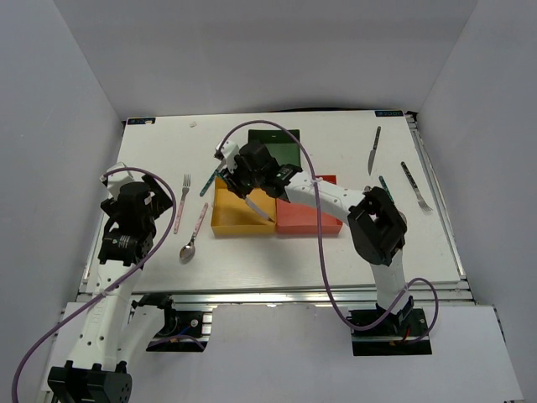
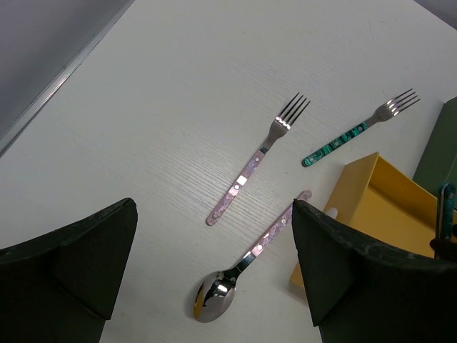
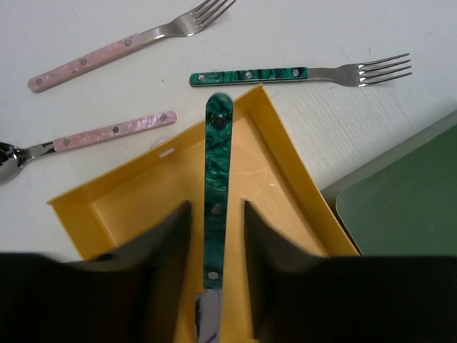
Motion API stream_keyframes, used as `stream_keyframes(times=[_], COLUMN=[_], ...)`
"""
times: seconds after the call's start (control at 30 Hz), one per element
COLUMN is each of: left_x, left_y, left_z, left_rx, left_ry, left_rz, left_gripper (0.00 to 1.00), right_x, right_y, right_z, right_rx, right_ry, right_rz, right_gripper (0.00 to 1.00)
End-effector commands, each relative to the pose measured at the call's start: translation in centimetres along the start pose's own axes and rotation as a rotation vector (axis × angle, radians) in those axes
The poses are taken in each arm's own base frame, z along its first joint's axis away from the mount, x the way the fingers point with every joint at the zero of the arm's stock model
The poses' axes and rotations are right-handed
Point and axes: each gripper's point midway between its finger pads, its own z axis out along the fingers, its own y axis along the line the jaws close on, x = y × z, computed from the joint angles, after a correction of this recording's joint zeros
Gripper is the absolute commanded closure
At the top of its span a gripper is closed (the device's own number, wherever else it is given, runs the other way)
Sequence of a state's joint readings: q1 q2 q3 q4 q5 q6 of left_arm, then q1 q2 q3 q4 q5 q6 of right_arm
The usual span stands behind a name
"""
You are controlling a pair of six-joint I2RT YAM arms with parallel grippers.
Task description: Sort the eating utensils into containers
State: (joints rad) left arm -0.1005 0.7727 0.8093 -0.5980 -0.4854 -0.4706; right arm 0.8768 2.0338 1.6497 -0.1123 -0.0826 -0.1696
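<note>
Jaws of the right gripper [image 3: 218,207] open around the handle of a teal-handled knife [image 3: 218,136], letting it go above the yellow tray [image 3: 128,207] with the blade toward the wrist. The left gripper [image 2: 213,214] hangs with jaws spread wide over the table [image 2: 178,86]. A pink-handled fork [image 2: 257,161], a pink-handled spoon [image 2: 250,257] and a teal-handled fork [image 2: 357,132] lie loose on the table beside the yellow tray. The red tray [image 1: 306,220] sits against its other side, and the green tray [image 1: 281,143] lies behind both.
</note>
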Motion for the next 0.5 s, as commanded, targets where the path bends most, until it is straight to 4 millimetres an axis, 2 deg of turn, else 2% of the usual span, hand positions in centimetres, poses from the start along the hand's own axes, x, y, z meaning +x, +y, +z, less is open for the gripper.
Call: stream_keyframes(times=[0.0, 0.1, 0.13, 0.27, 0.3, 0.33, 0.37, 0.4, 0.43, 0.47], left_x=[-1.5, -1.5, -1.4, -1.5, -1.5, -1.5, -1.6, -1.6, -1.6, -1.5], left_y=[-0.7, -0.7, -0.6, -0.5, -0.5, -0.5, -0.5, -0.5, -0.5, -0.5], left_z=[-0.4, -0.4, -0.4, -0.5, -0.6, -0.5, -0.6, -0.6, -0.6, -0.6], left_rx=[0.029, 0.026, 0.023, 0.023, 0.024, 0.023, 0.025, 0.023, 0.025, 0.023], left_ry=[-0.034, -0.032, -0.033, -0.036, -0.038, -0.038, -0.041, -0.04, -0.039, -0.039], left_rz=[-0.014, -0.012, -0.011, -0.013, -0.016, -0.017, -0.017, -0.018, -0.02, -0.021], left_gripper=[0.02, 0.02, 0.02, 0.02, 0.02, 0.02, 0.02, 0.02, 0.02, 0.02], right_x=[-3.4, -3.9, -4.9, -6.5, -7.0, -7.0, -5.5, -5.8, -4.7, -1.4], right_y=[-0.4, -0.5, -0.8, -2.3, -3.1, -3.5, -3.8, -4.6, -6.2, -6.7], right_z=[-2.6, -3.3, -3.7, -5.9, -7.4, -8.2, -8.6, -10.7, -11.8, -12.1], right_rx=[0.016, 0.024, 0.036, 0.094, 0.104, 0.109, 0.117, 0.152, 0.191, 0.214], right_ry=[-0.108, -0.104, -0.117, -0.129, -0.143, -0.147, -0.121, -0.145, -0.139, -0.102], right_rz=[-0.022, -0.018, -0.02, -0.014, 0.006, 0.023, 0.048, 0.07, 0.128, 0.169], right_gripper=[0.51, 0.32, 0.3, 0.29, 0.26, 0.23, 0.23, 0.23, 0.22, 0.22])
